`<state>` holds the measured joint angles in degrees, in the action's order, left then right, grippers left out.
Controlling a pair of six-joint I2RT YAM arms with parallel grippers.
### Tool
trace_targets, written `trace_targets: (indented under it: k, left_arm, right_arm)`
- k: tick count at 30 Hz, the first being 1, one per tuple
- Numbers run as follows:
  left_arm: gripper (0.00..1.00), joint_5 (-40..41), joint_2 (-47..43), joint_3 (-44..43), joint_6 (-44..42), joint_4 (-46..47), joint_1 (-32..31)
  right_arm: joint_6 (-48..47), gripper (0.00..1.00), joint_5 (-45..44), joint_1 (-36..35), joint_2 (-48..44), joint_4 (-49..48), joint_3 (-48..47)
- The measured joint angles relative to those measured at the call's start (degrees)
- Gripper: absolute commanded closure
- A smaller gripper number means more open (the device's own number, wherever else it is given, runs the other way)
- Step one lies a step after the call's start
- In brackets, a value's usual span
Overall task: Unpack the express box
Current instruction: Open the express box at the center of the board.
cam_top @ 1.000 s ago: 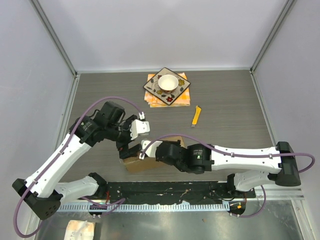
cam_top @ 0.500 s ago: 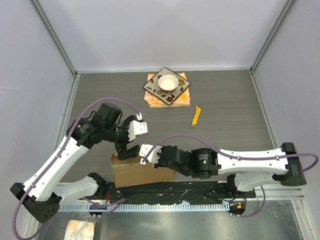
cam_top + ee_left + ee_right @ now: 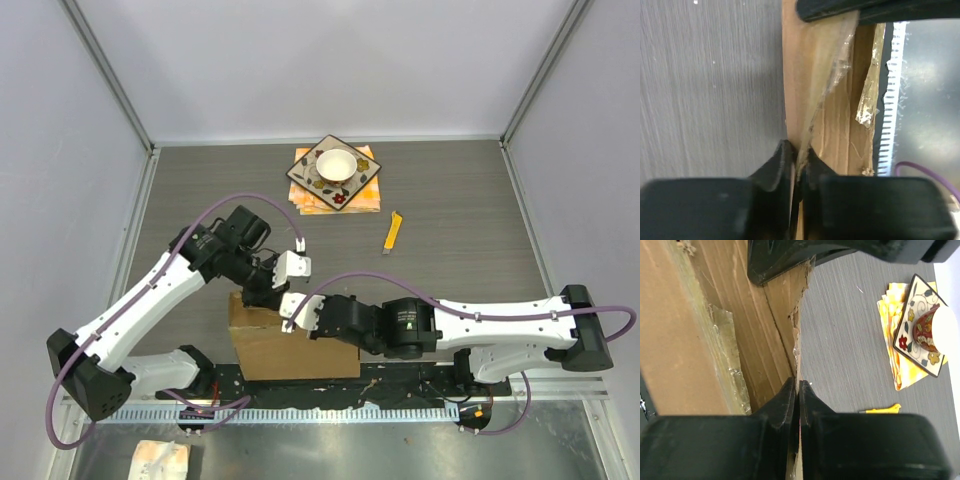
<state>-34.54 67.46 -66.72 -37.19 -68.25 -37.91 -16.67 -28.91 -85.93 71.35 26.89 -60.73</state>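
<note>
Now, the flat brown cardboard express box [image 3: 300,350] sits at the near edge of the desk [image 3: 460,200]. Left hand [image 3: 796,150] and right hand [image 3: 797,386] both pinch its flap edges [image 3: 795,330], the left seemingly catching tape [image 3: 832,55] too. Spread outward evenly, no tearing.

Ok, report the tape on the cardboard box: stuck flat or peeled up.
Partly peeled: the clear tape stands off the express box as a wrinkled strip running into the left claw.

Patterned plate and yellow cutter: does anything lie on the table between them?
Only the edge of the cloth under the plate: otherwise the table between the patterned plate and the yellow cutter is bare, as the top and right wrist views show.
</note>
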Motion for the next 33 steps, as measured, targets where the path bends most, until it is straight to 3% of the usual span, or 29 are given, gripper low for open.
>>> trace_targets:
  k: [5,6,11,15,20,33]
  left_arm:
    - [1.0,1.2,-0.3,0.1,-1.9,0.9,-1.6]
    - [1.0,1.5,-0.5,0.1,-1.9,1.0,-2.1]
    - [1.0,7.1,-1.1,0.2,-1.6,1.6,-4.2]
    - [1.0,11.0,-2.6,0.2,-0.9,2.0,-5.2]
    - [1.0,13.1,-4.4,-0.8,-0.8,0.9,-5.9]
    - [1.0,14.0,-5.3,-2.4,-0.9,-0.8,-7.5]
  right_arm:
    - [1.2,0.93,-0.6,-1.1,-1.0,0.5,0.3]
    - [1.2,0.82,-0.8,-1.5,-1.2,0.6,0.3]
    - [0.5,0.57,-1.9,-3.1,-3.3,-2.4,0.2]
    - [0.3,0.42,-2.2,-3.7,-7.4,-3.3,-1.1]
    - [0.7,0.36,-2.8,-3.7,-10.0,-2.4,-1.5]
    - [0.3,0.35,-2.5,-3.7,-10.3,-3.1,2.3]
